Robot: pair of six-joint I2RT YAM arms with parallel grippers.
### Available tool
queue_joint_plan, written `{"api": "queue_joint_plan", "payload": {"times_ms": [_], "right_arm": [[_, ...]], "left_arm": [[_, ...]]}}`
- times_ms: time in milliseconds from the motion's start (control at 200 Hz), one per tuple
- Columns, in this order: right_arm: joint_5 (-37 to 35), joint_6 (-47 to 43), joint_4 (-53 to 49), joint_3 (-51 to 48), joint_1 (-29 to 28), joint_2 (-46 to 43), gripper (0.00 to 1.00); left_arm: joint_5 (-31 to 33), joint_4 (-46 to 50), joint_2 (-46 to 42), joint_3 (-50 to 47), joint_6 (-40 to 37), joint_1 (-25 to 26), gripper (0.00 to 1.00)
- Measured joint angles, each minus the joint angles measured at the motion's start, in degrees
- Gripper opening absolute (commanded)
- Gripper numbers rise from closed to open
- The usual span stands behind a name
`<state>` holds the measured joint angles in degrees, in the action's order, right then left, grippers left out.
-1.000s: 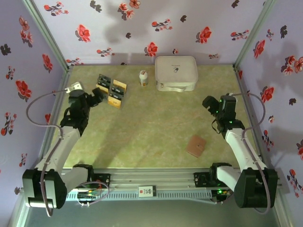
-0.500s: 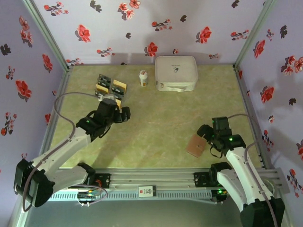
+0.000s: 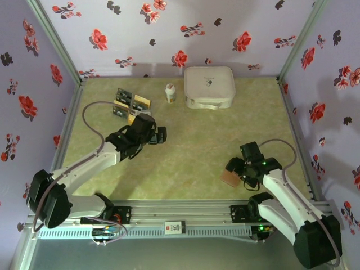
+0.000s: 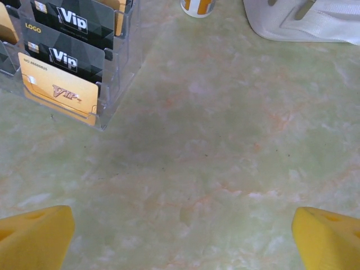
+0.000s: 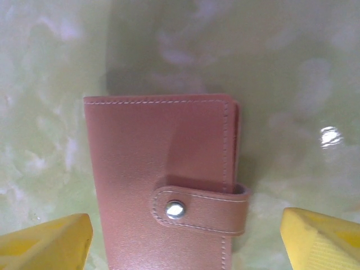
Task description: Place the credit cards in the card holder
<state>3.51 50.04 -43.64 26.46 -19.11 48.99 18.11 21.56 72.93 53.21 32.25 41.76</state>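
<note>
The credit cards [image 3: 130, 105], black and gold-orange, stand in a clear tiered rack at the back left. In the left wrist view black "Vip" cards [image 4: 66, 56] and a gold card [image 4: 59, 90] fill the upper left corner. My left gripper [image 3: 159, 136] is open just right of the rack, its yellow fingertips [image 4: 34, 236] wide apart over bare table. The card holder [image 5: 152, 152], a reddish-brown wallet snapped closed by a strap [image 5: 199, 209], lies flat near the front right [image 3: 228, 178]. My right gripper [image 3: 233, 167] hovers open over it, one finger on each side.
A small white bottle [image 3: 170, 93] and a big white rounded case [image 3: 209, 86] stand at the back, both at the top edge of the left wrist view. Flowered walls close in the table on three sides. Open tabletop lies between the two arms.
The left arm swung from the left edge rightward past the card rack toward the middle. The right arm came from the right side down and forward over the wallet.
</note>
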Motion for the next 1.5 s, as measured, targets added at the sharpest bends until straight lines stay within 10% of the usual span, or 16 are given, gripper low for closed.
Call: {"api": "queue_joint_plan", "payload": {"times_ms": [585, 1080, 1500], "right_arm": [[-0.3, 8.8, 13.8, -0.3, -11.3, 11.2, 0.85], [-3.3, 11.9, 21.6, 18.5, -22.8, 35.4, 0.84], [-5.2, 7.1, 24.1, 23.6, -23.4, 30.2, 0.92]], "left_arm": [[0.0, -0.1, 2.1, 0.0, 0.5, 2.1, 1.0], [-0.1, 0.6, 2.1, 0.0, 1.7, 2.2, 1.0], [-0.1, 1.9, -0.6, 0.0, 2.1, 2.1, 1.0]]}}
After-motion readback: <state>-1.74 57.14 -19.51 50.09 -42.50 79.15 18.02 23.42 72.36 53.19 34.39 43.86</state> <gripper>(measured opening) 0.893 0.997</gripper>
